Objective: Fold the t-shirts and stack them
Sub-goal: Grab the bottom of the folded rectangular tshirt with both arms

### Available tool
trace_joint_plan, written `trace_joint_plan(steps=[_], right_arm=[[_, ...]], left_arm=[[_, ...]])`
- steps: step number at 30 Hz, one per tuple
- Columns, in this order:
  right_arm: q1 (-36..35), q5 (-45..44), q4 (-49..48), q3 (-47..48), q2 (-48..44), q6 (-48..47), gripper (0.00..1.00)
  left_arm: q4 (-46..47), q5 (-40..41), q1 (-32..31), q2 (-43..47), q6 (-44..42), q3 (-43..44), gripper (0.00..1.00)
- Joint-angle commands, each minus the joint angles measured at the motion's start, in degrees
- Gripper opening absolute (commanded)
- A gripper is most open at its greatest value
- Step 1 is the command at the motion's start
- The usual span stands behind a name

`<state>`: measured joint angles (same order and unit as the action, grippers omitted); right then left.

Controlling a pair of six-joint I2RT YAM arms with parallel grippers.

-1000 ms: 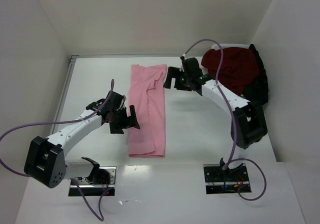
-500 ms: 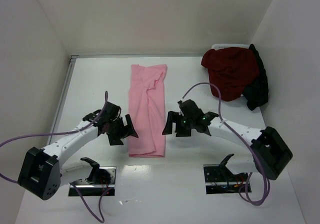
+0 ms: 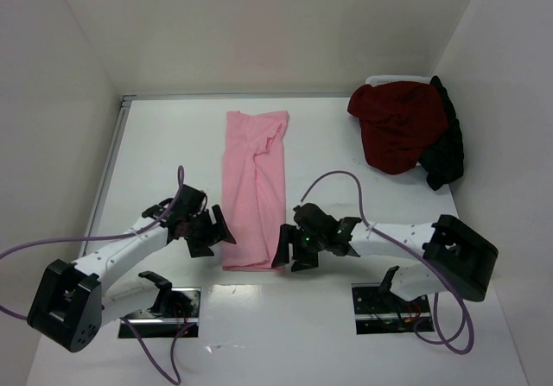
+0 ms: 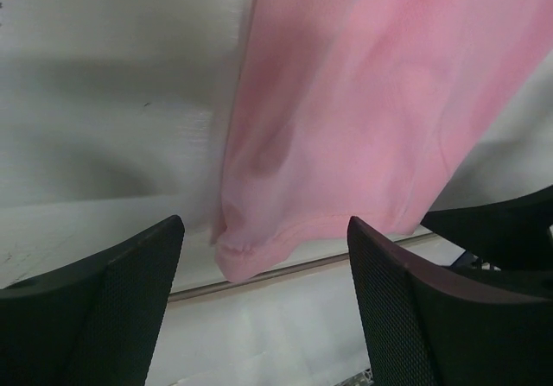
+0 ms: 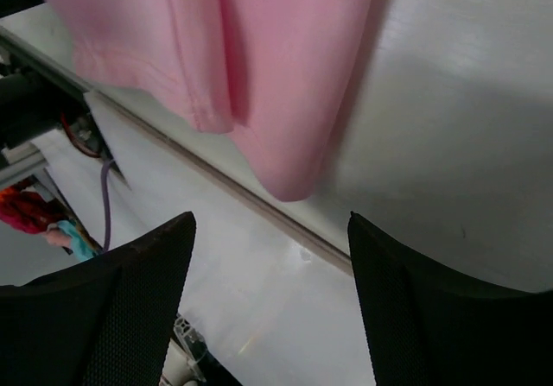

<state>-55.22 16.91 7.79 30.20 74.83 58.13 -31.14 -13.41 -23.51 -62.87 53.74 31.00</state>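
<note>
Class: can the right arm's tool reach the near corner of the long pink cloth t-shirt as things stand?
Probably yes: the right tool hangs open beside the near corner of the long pink cloth t-shirt, nothing between.

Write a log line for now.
left claw open, pink tee near-left corner | right claw open, near-right corner | red tee, black tee heaped right

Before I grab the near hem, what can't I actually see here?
- Top view: left gripper and right gripper hide bits of the pink t-shirt's side edges near the hem.
- Wrist views: frame edges cut off its far end; cloth blurred.
- Top view: maroon t-shirt covers most of the black t-shirt; pile count unclear.
</note>
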Motion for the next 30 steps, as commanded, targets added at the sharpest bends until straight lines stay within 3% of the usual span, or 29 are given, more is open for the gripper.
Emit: trace_joint_plan(steps=[1,12,25,30], right_arm=[[-1.4,-2.2,-3.5,2.9,4.0,2.7,0.74],[-1.9,-9.3,-2.1,5.1,5.9,5.4,0.68],[-1.9,-9.9,-2.1,4.6,6.9,4.8,0.56],[-1.9,-8.6,-3.2,4.1,8.4,4.3,0.49]], left_arm=[[1.0,0.9,0.0,2.0,1.5,-1.3,0.84],[1.0,0.8,-0.6,7.9,3.8,-4.7,0.74],[2.8,1.5,-2.8,2.1,2.8,-4.4,0.72],[3.4,1.5,-3.4,0.7,2.8,-4.4,0.59]])
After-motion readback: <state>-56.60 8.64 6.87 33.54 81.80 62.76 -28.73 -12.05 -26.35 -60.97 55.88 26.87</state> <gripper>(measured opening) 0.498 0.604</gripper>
